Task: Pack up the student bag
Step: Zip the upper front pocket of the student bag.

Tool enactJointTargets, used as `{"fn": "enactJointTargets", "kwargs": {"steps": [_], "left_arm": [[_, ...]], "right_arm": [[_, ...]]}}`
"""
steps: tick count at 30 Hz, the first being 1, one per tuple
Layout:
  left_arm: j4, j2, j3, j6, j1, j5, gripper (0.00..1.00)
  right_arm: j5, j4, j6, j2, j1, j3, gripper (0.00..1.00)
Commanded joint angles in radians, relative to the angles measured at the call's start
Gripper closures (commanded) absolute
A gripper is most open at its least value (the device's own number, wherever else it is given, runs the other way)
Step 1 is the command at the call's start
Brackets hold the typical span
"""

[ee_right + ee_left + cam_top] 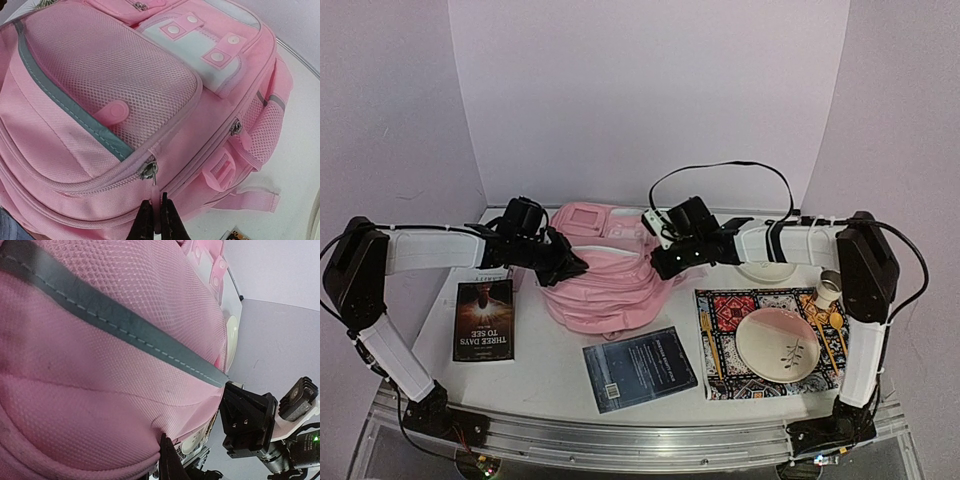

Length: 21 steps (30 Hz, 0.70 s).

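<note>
The pink student bag (605,275) lies at the middle back of the table, with both grippers at its sides. My right gripper (161,217) is shut on the pink pull tab (161,200) of a zip slider (149,170) on the bag's front (100,100); from above it (662,265) sits at the bag's right side. My left gripper (570,268) is at the bag's left side. In the left wrist view pink fabric (100,380) fills the frame and creases at one dark fingertip (171,457); the other finger is hidden behind the cloth.
A dark book titled "Three Days to See" (485,320) lies at the left. A blue-black book (640,368) lies in front of the bag. At the right, a patterned placemat (725,310) holds a plate (777,343), a cup (828,288) and cutlery. A white dish (767,270) lies behind it.
</note>
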Motion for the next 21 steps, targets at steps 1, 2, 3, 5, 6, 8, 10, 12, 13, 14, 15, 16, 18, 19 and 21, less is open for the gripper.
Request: {"fn": "enactJointTargets", "kwargs": {"steps": [1,2,3,5,6,8,10,12,13,14,15,16,18,19,21], "left_arm": [[-0.098,-0.014,0.068,0.073,0.008,0.021,1.0],[-0.099,-0.001,0.082,0.075,0.009,0.017,1.0],[-0.098,0.009,0.099,0.076,0.012,0.011,1.0],[-0.098,0.027,0.125,0.076,0.02,0.002,1.0],[-0.098,0.034,0.137,0.074,0.027,-0.002,1.0],[-0.098,0.046,0.162,0.068,0.037,-0.008,1.0],[-0.097,0.062,0.19,0.065,0.042,-0.008,1.0],[-0.096,0.078,0.224,0.063,0.043,-0.002,1.0],[-0.095,0.085,0.235,0.057,0.043,-0.002,1.0],[-0.092,0.089,0.243,0.05,0.043,-0.005,1.0],[-0.086,0.089,0.245,0.037,0.043,-0.008,1.0],[-0.078,0.089,0.246,0.024,0.043,-0.012,1.0],[-0.044,0.086,0.241,-0.014,0.043,-0.016,1.0],[-0.022,0.085,0.237,-0.038,0.043,-0.019,1.0],[0.006,0.081,0.228,-0.067,0.043,-0.031,1.0]], "right_arm": [[0.024,0.004,0.021,0.011,-0.071,0.059,0.92],[0.007,0.004,0.021,0.009,-0.072,0.057,0.88],[-0.007,0.004,0.021,0.004,-0.072,0.052,0.85],[-0.031,0.004,0.023,-0.015,-0.076,0.027,0.76],[-0.043,0.004,0.026,-0.03,-0.079,0.012,0.71],[-0.044,0.004,0.039,-0.061,-0.092,-0.03,0.65],[-0.045,0.006,0.049,-0.098,-0.107,-0.081,0.61],[-0.042,0.008,0.06,-0.128,-0.113,-0.123,0.58],[-0.047,0.01,0.071,-0.141,-0.113,-0.142,0.56],[-0.055,0.011,0.085,-0.151,-0.114,-0.156,0.55],[-0.074,0.014,0.111,-0.158,-0.114,-0.17,0.53],[-0.092,0.018,0.138,-0.166,-0.114,-0.184,0.51],[-0.145,0.052,0.229,-0.179,-0.111,-0.221,0.42],[-0.161,0.074,0.288,-0.184,-0.103,-0.24,0.38],[-0.183,0.127,0.396,-0.196,-0.088,-0.28,0.32]]}}
